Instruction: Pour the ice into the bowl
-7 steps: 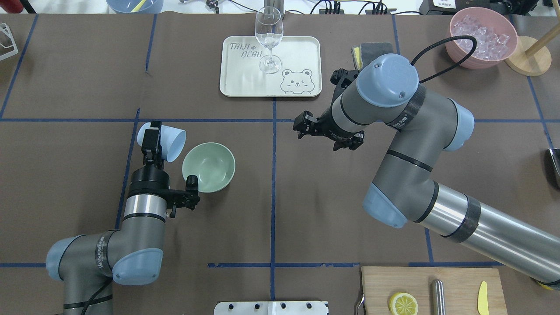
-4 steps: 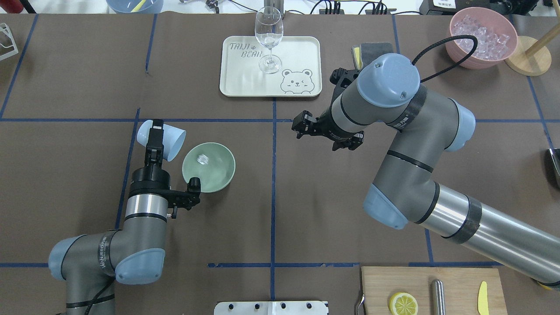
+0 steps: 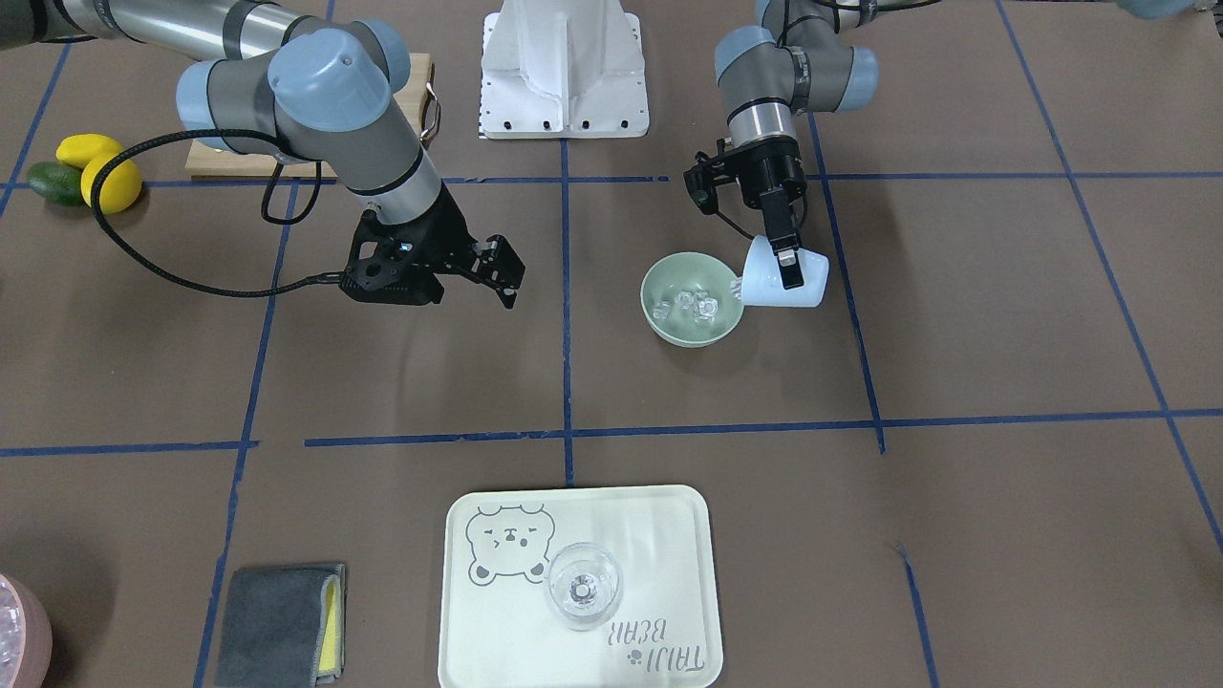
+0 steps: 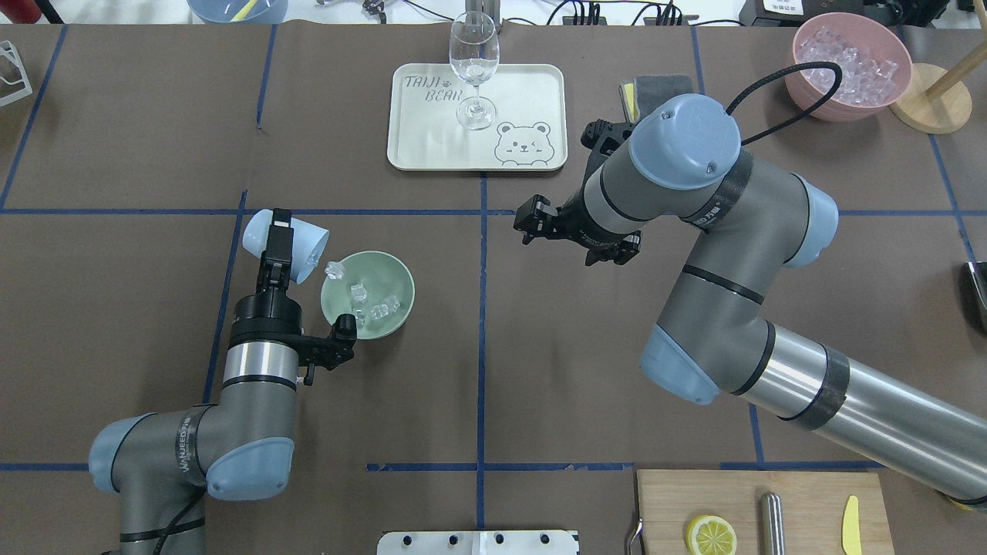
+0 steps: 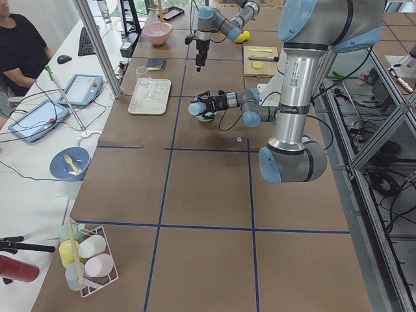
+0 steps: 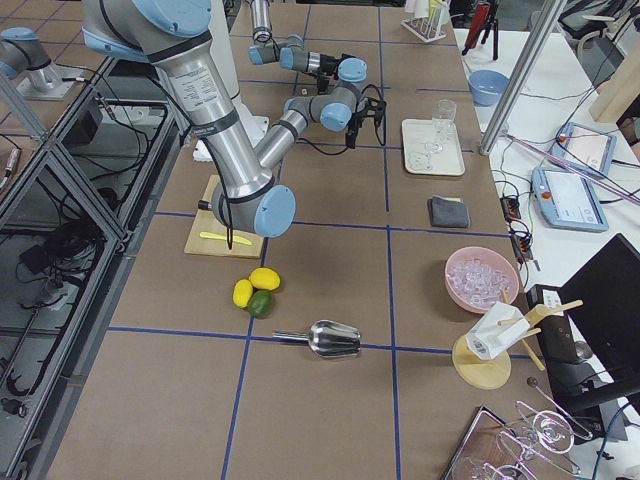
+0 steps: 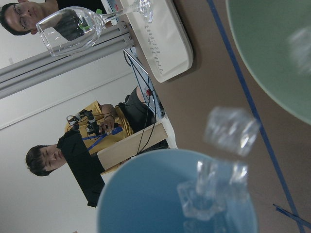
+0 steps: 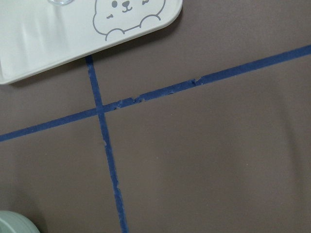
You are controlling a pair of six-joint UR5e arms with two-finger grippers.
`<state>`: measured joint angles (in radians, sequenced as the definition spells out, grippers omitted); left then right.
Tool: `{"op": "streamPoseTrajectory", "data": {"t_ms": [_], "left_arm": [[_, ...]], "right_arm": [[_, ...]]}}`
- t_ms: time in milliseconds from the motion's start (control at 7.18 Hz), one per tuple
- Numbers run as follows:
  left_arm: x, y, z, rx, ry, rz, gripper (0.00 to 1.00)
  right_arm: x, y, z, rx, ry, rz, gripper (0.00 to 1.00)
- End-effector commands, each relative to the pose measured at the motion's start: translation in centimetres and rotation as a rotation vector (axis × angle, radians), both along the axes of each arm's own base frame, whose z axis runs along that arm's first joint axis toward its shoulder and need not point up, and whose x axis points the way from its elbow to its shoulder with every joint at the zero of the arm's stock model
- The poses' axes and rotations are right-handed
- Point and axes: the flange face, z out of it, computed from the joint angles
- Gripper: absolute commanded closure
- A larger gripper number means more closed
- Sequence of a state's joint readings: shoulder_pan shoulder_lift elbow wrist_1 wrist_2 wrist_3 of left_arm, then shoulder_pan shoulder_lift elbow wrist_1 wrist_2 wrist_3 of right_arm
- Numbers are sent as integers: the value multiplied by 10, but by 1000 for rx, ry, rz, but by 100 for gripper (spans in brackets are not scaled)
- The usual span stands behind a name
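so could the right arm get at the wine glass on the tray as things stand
Probably yes. The right tool hangs empty just off the tray, and nothing stands between it and the wine glass.

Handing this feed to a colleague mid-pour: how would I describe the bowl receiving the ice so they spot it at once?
From the cream bear-printed tray, come toward the robot to where the left gripper tips a light blue cup. At the cup's mouth sits the round pale sage-green bowl holding a few clear ice pieces; the other ice-filled bowl is pink, far right.
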<state>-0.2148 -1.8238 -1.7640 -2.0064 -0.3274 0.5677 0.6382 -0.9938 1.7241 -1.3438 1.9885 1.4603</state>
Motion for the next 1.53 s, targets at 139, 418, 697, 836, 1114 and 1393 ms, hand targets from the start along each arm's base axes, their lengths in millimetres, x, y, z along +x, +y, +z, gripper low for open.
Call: {"op": "streamPoseTrajectory", "data": {"t_ms": [139,418,697,836,1114,1393], "left_arm": [[1,-1,-2,7,-43,2,100],[2,-1,-10,13,-13,1,100],[-1,0,-21,19,38,1,100],[-3,1,-24,33,114,1,100],[-9,2,-34,32,157,23,100],[-19,2,-37,-7,99,120,100]], "right_arm": [[2,2,-5,5,-9,1,0],[2,3,-5,6,-10,0,0],[2,3,-5,6,-10,0,0],[2,4,-5,6,-10,-2,0],[1,4,-6,7,-11,-2,0],[2,4,-7,8,-12,-2,0]]}}
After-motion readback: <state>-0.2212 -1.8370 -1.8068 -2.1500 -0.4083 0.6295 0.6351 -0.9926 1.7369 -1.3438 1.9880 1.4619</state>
